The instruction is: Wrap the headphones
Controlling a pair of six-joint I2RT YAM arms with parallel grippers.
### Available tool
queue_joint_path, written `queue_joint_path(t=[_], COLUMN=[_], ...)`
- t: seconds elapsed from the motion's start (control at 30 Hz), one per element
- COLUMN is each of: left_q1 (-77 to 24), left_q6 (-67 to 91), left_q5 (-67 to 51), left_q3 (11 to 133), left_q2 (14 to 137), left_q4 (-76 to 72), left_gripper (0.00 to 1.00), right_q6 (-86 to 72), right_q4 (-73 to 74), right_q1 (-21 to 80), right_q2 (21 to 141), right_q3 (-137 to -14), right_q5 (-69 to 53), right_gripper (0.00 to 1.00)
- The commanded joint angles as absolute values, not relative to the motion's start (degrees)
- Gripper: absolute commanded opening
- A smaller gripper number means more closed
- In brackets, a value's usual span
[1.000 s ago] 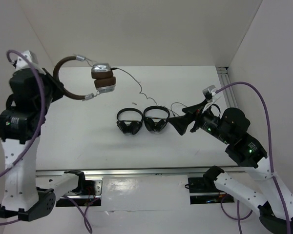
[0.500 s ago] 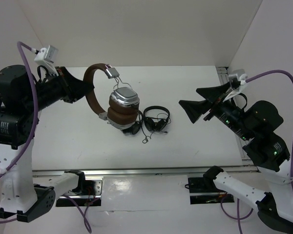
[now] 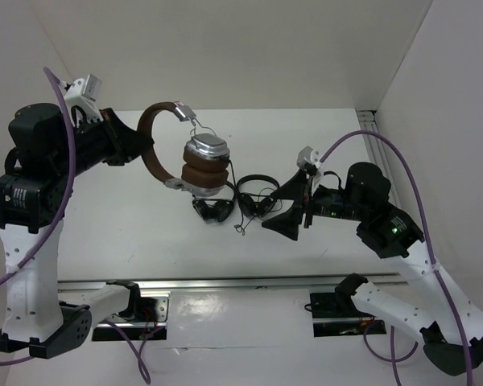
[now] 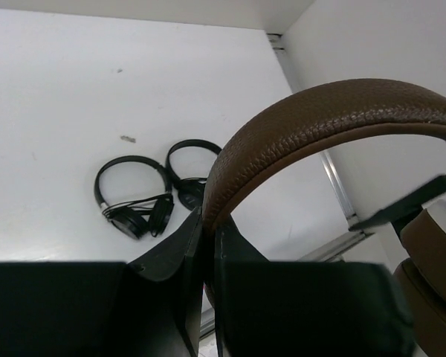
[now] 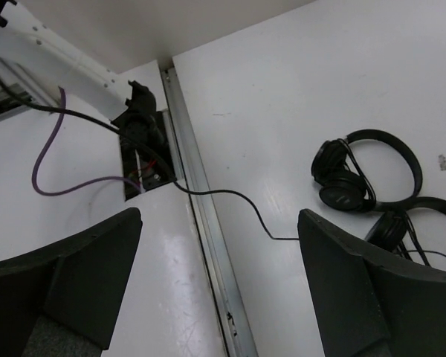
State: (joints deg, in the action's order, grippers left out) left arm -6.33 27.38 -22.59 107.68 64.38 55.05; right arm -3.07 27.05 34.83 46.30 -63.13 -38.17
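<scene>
Top view: your left arm reaches inward, and the left gripper [image 3: 141, 143] clamps the headband so the brown headphones [image 3: 200, 165] hang above the two black headphones [image 3: 213, 209], probably freeing the cable for winding.

Left wrist view: the jaws are closed on the headband [image 4: 320, 111].

Right wrist view: your right gripper [image 5: 219, 216] is spread wide and empty, angled down toward a thin dark cable [image 5: 208, 193].

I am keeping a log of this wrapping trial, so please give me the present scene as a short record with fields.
held object: over-ear headphones with brown headband and silver metal ear cups, lifted above the white table
left jaws: shut on the brown headband
thin dark cable: hanging loose, not wrapped
on table: two small all-black headphones, side by side
right jaws: open, empty, beside the all-black pair
</scene>
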Motion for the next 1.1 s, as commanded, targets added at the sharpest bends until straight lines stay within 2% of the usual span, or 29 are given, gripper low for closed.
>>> queue_joint_path(t=[0.0,0.1,0.23,0.37,0.5,0.7,0.73,0.77,0.83,0.87,0.97,1.0,1.07], left_q1=[-6.5,-6.5,-6.5,-6.5,-6.5,-6.5,-6.5,-6.5,-6.5,-6.5,-6.5,-6.5,-6.5], left_q6=[31.19,32.78,34.8,36.12,37.35,37.88,37.88,37.88,37.88,37.18,36.65,35.95,35.07], left_q5=[-16.27,-13.8,-11.18,-9.84,-9.84,-9.32,-9.32,-9.32,-9.32,-8.01,-5.2,-4.32,-1.16], left_q3=[105.91,104.86,104.33,104.85,105.47,105.47,105.47,105.47,105.47,105.47,106.08,106.08,105.39], left_q2=[65.04,66.27,67.59,68.12,69.16,69.17,69.17,69.17,69.17,69.17,69.17,69.17,69.17], left_q4=[50.71,50.1,50.1,51.5,52.03,52.03,52.03,52.03,52.55,52.56,53.7,54.22,54.23], left_gripper=[0.0,0.0,0.0,0.0,0.0,0.0,0.0,0.0,0.0,0.0,0.0,0.0,0.0], right_q6=[-3.16,-4.39,-6.77,-7.56,-6.42,-6.94,-6.94,-6.33,-6.33,-5.72,-5.19,-4.66,-4.66], right_q4=[17.06,12.93,6.7,-0.08,-4.74,-11.32,-12.03,-12.04,-12.92,-12.92,-11.35,-10.12,-8.45], right_q1=[34.54,34.54,34.54,35.24,39.8,42.71,43.24,43.94,46.22,46.75,47.9,49.38,50.79], right_q2=[45.18,45.7,46.23,49.64,52.9,58.18,58.79,58.8,58.8,58.8,58.19,57.66,54.95], right_q3=[-60.39,-57.76,-53.64,-50.28,-48.34,-45.27,-44.65,-44.65,-44.65,-44.65,-45.18,-45.18,-45.18], right_q5=[-44.74,-44.74,-31.41,-33.66,-27.6,-26.9,-24.72,-23.13,-18.23,-17.58,-13.46,-11.97,-3.81], right_gripper=[0.92,0.92,0.89,0.89,0.88,0.76,0.73,0.59,0.41,0.28,0.12,0.03,0.0])
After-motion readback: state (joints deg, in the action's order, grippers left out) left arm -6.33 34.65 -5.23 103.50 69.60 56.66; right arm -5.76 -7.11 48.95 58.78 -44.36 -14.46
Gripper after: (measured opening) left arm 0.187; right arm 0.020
